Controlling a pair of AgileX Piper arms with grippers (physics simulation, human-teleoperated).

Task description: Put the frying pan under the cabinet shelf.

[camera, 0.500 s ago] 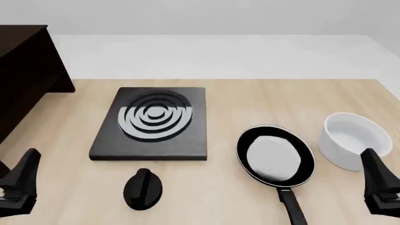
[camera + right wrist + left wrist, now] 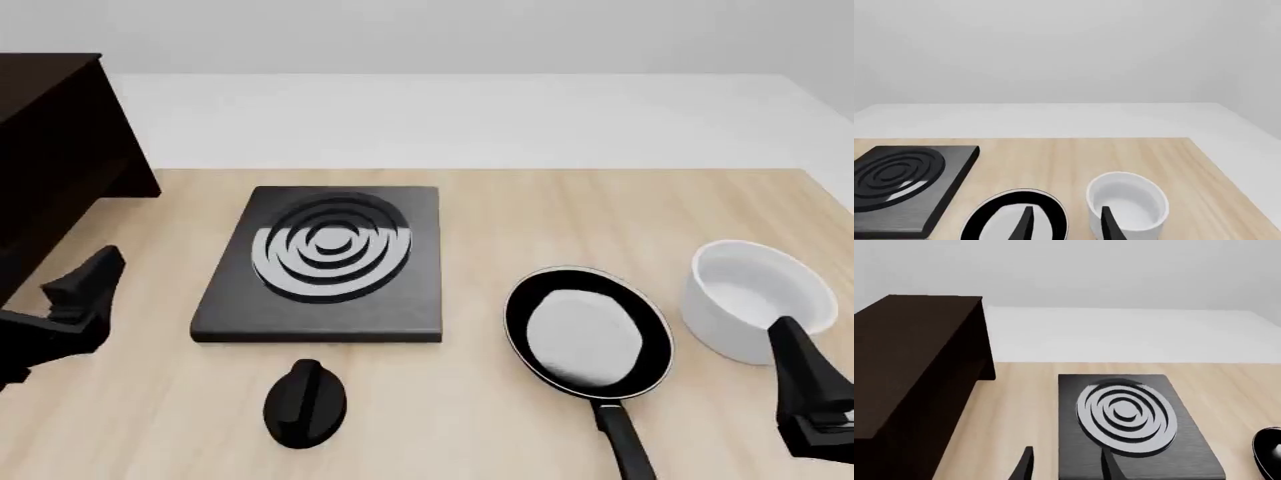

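The pale wooden tabletop ends at a straight far edge with white floor beyond. The cabinet shelf, dark brown and nearly black, stands at the far left corner and runs out of the front view. A bare strip of wood lies between it and the black stove plate with grey rings, which sits left of centre. A small black knob lies just in front of the plate.

The frying pan rests on the tabletop right of centre, well apart from the cabinet, its long handle pointing toward me. A white bowl stands just beside it, nearer the right edge.

Since half a second ago, my left claw has risen and moved forward, toward the cabinet; my right claw has barely shifted. Nothing on the tabletop has moved.

Both claws have their fingers spread apart, holding and touching nothing. My right fingers frame the pan's rim and the bowl.
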